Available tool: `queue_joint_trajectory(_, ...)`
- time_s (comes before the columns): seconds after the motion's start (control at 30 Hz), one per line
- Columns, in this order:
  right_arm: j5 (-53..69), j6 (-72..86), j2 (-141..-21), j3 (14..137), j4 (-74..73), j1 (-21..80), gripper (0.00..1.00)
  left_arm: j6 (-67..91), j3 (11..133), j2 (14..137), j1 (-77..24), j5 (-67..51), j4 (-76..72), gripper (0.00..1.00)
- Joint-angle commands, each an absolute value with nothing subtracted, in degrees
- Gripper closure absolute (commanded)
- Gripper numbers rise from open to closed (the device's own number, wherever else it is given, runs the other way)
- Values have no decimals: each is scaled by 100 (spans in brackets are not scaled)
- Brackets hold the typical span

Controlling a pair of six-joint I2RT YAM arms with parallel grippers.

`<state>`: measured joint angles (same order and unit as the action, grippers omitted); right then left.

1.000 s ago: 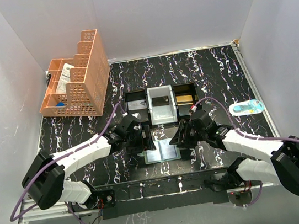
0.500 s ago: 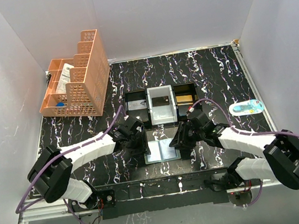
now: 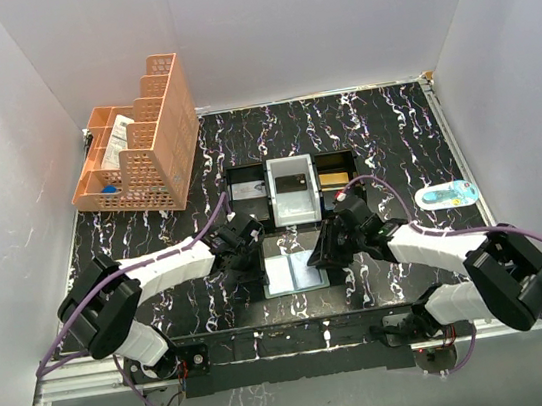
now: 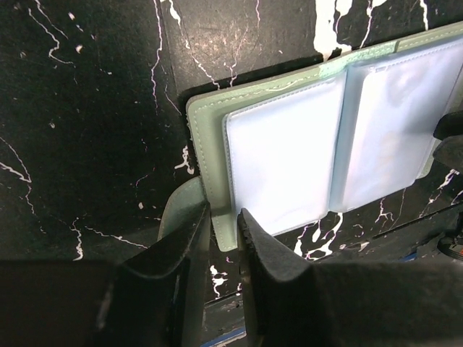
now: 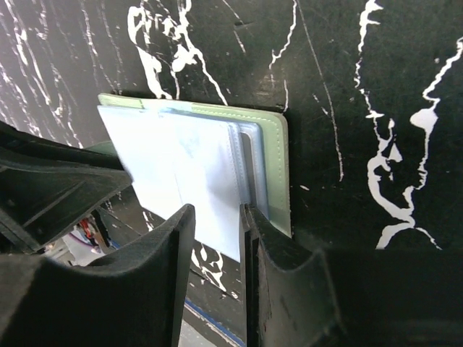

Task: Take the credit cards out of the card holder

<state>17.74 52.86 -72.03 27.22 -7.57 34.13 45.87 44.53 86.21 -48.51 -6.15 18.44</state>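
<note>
Marble table point(image 3: 393, 135) | card holder point(image 3: 291, 273) open | wrist views: left gripper point(image 4: 223, 212), right gripper point(image 5: 217, 211) part open at its edges

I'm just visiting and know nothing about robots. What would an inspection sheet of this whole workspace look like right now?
Surface: black table with white marbling.
Job's things: card holder lying open near the arm bases, pale blue-grey pockets facing up.
Clutter: three-compartment tray just behind the holder; orange lattice organiser far left; small blue-and-white item to the right.
End effectors: left end effector is closing on the holder's green left edge; right end effector is part open over a pale inner leaf on its right side; card or sleeve, cannot tell.
Cables: purple cable runs along each arm, none lying on the holder.
Surroundings: plain white walls on three sides.
</note>
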Motion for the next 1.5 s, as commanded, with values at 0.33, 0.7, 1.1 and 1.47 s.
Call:
queue_joint_trajectory(0.33,1607,5030,-7302,3089,-606,3645,73,4474,4561,8659,-4877,-729,1896,86)
queue_joint_trajectory(0.7,1716,4977,-7171,3218,-686,3645,73,4433,4503,8570,-4877,-695,1945,87)
queue_joint_trajectory(1.1,3418,5735,-7747,3153,1339,3734,70,4597,4503,8450,-4878,-612,1896,87)
queue_joint_trajectory(1.47,3678,5013,-8595,3803,866,4087,62,5266,4270,7356,-4877,280,2465,59)
